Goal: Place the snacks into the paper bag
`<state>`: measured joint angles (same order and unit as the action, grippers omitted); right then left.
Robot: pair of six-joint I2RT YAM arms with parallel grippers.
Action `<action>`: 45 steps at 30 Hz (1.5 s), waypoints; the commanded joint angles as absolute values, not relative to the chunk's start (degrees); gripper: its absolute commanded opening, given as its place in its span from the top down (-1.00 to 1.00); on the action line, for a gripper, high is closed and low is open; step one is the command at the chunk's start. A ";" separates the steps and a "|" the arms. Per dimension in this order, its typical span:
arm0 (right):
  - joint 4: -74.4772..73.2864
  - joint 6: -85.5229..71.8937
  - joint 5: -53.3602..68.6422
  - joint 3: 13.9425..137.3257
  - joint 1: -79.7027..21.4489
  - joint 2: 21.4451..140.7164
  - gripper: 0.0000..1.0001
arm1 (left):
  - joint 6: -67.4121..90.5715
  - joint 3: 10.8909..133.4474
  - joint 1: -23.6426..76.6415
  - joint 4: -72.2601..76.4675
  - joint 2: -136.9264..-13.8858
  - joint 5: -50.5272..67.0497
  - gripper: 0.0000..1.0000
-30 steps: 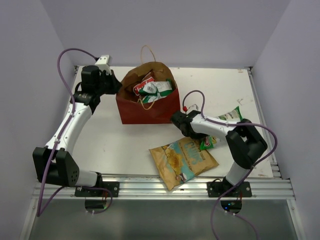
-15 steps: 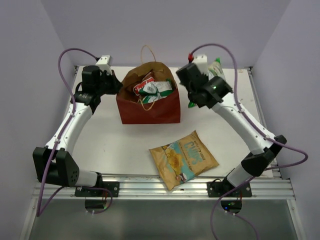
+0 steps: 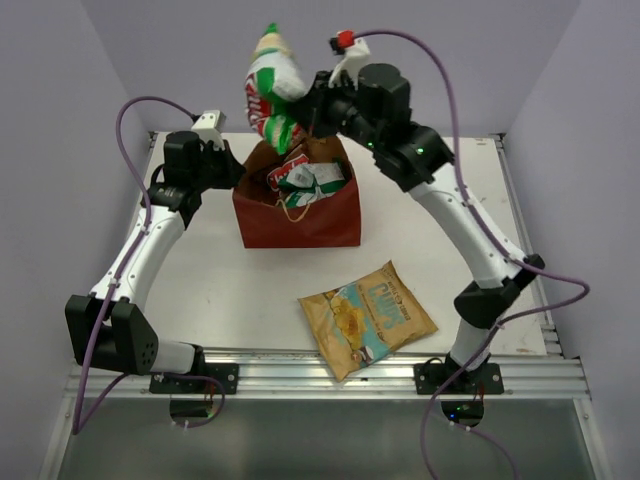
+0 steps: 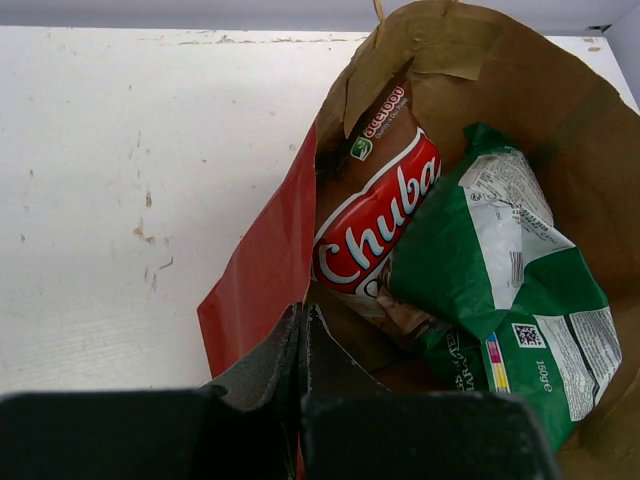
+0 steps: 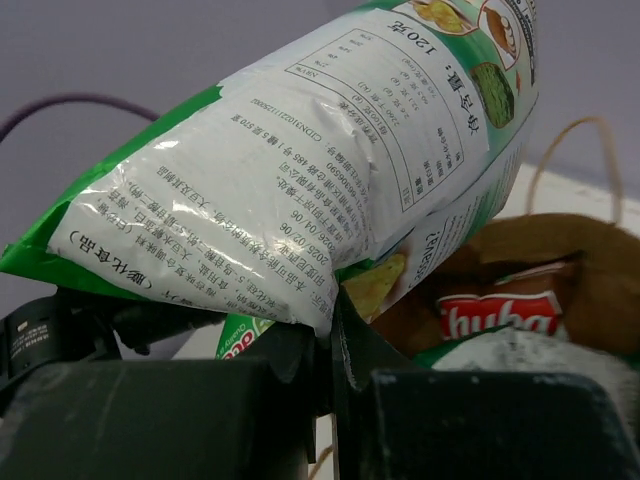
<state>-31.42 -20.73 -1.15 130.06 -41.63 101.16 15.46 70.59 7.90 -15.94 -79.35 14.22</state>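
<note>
Holding: right pincer [image 3: 303,112] clenched on white pack's [image 3: 270,92] edge, bag [image 3: 300,225] right under it.
Rim: left pincer [image 4: 303,345] clenched on bag's rim.
Feel: packs look light, puffy, slippery; pinch a flat sealed edge softly.
Count: four packs, one held, brown pack [image 4: 375,215] and green pack [image 4: 480,270] in bag, tan pack [image 3: 368,318] far from both pincers; one bag.

The white table [image 3: 200,270] is scuffed, with small brown flecks and scratches over its painted top. Two things sit directly on it. The reddish-brown paper bag [image 3: 300,215] stands upright at the far middle, mouth open upward. The tan-yellow packet [image 3: 367,318] with teal lettering lies flat, face up, well apart from the bag, right of centre, its near corner reaching over the metal rail [image 3: 270,365] along the table's near edge
</note>
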 commanded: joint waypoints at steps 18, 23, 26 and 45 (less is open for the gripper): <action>-36.19 -41.93 7.84 108.63 -44.47 96.23 1.00 | 16.08 70.58 8.44 -14.50 -76.82 15.29 1.00; -39.73 -41.04 0.18 109.60 -43.16 102.21 1.00 | 15.91 70.49 8.53 -15.03 -75.68 14.94 1.00; -39.90 -42.18 0.18 112.31 -41.31 106.59 1.00 | 15.65 71.19 8.61 -15.91 -74.89 14.85 1.00; -61.97 -36.92 -8.70 137.22 -37.53 123.69 1.00 | 15.47 71.98 8.96 -15.39 -71.72 12.74 1.00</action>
<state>-53.76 -41.39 -1.15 141.60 -39.00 126.61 15.44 70.50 8.58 -19.53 -72.95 11.70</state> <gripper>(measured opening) 0.037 0.005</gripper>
